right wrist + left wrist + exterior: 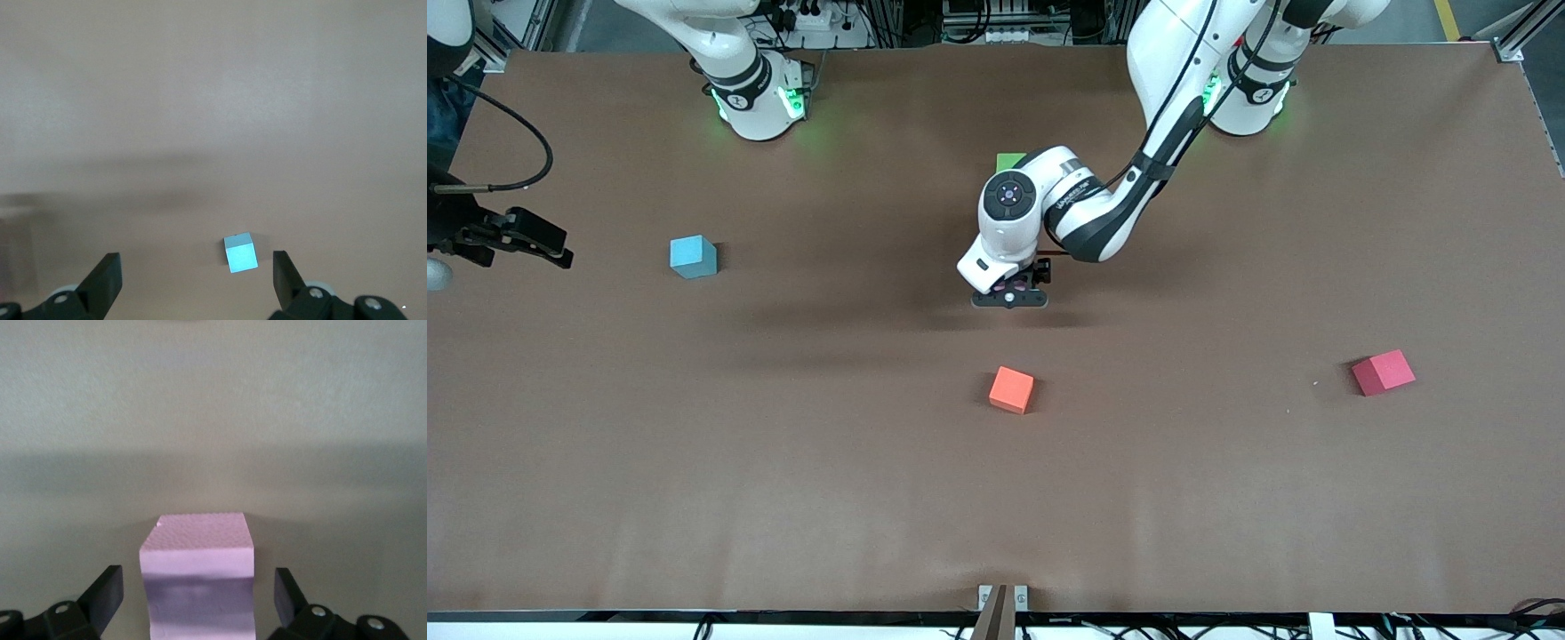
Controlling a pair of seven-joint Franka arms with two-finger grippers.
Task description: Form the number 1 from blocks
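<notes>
While the right gripper [197, 283] is waiting wide open and empty over the table's right-arm end, the left gripper [199, 600] is hanging mid-table, at twelve o'clock from the orange cube [1011, 389], fingers spread around a pink block [197, 573] without touching; closing off-centre risks nudging it askew.

Brown matte table [783, 498] filling nearly whole front view, soft shadows lying across its middle. Aluminium framing [1519, 40] and cable bundles [996, 22] showing just past table's top edge. Black cables [1120, 629] hanging under its lower edge.
</notes>
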